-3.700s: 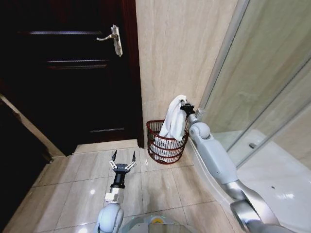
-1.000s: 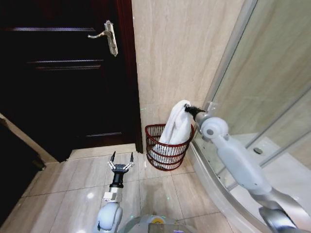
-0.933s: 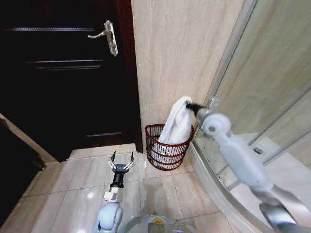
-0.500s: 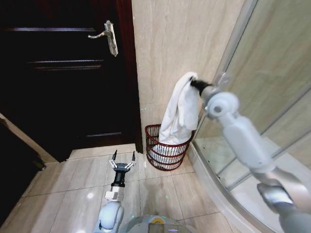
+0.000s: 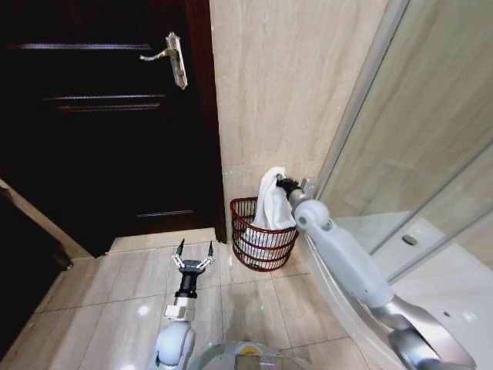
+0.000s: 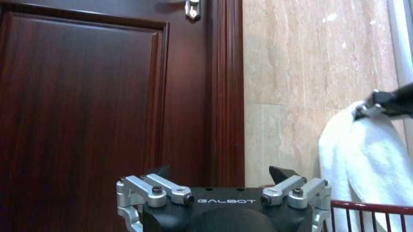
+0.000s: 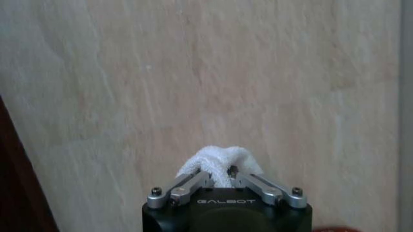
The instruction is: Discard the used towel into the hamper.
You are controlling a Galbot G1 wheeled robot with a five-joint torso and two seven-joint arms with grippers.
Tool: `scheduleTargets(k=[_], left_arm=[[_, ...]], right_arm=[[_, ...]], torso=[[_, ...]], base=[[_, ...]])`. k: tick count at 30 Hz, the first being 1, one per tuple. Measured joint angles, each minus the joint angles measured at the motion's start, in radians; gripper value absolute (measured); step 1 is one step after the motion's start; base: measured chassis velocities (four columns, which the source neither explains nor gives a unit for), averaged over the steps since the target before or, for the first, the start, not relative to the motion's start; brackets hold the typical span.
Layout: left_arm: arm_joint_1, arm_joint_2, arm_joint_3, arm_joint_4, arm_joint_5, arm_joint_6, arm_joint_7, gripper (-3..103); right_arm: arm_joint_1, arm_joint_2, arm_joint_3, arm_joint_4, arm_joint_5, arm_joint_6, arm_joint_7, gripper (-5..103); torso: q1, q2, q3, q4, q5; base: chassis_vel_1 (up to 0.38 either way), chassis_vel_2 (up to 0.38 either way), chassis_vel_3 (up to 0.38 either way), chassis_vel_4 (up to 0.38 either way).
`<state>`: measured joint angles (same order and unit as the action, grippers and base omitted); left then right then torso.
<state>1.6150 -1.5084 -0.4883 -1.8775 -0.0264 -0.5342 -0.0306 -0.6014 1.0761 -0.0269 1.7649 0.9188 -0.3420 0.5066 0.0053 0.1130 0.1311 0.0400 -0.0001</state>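
A white towel [image 5: 270,204] hangs from my right gripper [image 5: 283,185], which is shut on its top fold just above the hamper [image 5: 262,241]. The hamper is a dark red-brown ribbed basket on the floor against the beige wall, and the towel's lower part reaches down inside it. In the right wrist view the towel [image 7: 219,162] bunches between the closed gripper [image 7: 221,178]. The left wrist view shows the towel [image 6: 364,164] hanging over the hamper's rim [image 6: 374,208]. My left gripper [image 5: 192,257] hovers open above the floor tiles, left of the hamper.
A dark wooden door [image 5: 100,123] with a metal handle [image 5: 171,58] stands to the left of the hamper. A glass shower screen [image 5: 431,139] and its raised curved kerb [image 5: 347,301] lie to the right. Beige tiled floor [image 5: 115,301] spreads in front.
My right arm has come down from its raised position, lowering the towel so more of it sits inside the hamper. The left arm has stayed still.
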Motion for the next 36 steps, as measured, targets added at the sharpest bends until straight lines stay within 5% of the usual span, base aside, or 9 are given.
scheduleTargets(k=[3,9,17,36], left_arm=[[0.004,-0.001,0.0,0.001,-0.003,-0.005,-0.002,100],[0.019,0.0,-0.007,-0.011,-0.009,-0.014,-0.022,100],[0.036,0.002,-0.014,-0.02,-0.023,-0.032,-0.035,100],[0.066,0.002,-0.026,-0.015,-0.029,-0.06,-0.048,100]], right_arm=[[-0.017,-0.013,0.001,0.018,0.026,-0.014,0.025,5],[0.004,-0.072,-0.035,0.073,0.264,-0.147,0.157,5],[0.031,-0.097,-0.074,0.032,0.416,-0.227,0.215,5],[0.064,-0.011,-0.097,-0.184,0.469,-0.315,0.2,5]], torso=[[0.0,0.0,0.0,0.0,0.0003],[0.0,0.0,0.0,0.0003,-0.0002],[0.0,0.0,0.0,0.0003,0.0001],[0.0,0.0,0.0,0.0002,-0.0001]], base=[[0.0,0.0,0.0,0.0],[0.0,0.0,0.0,0.0],[0.0,0.0,0.0,0.0],[0.0,0.0,0.0,0.0]])
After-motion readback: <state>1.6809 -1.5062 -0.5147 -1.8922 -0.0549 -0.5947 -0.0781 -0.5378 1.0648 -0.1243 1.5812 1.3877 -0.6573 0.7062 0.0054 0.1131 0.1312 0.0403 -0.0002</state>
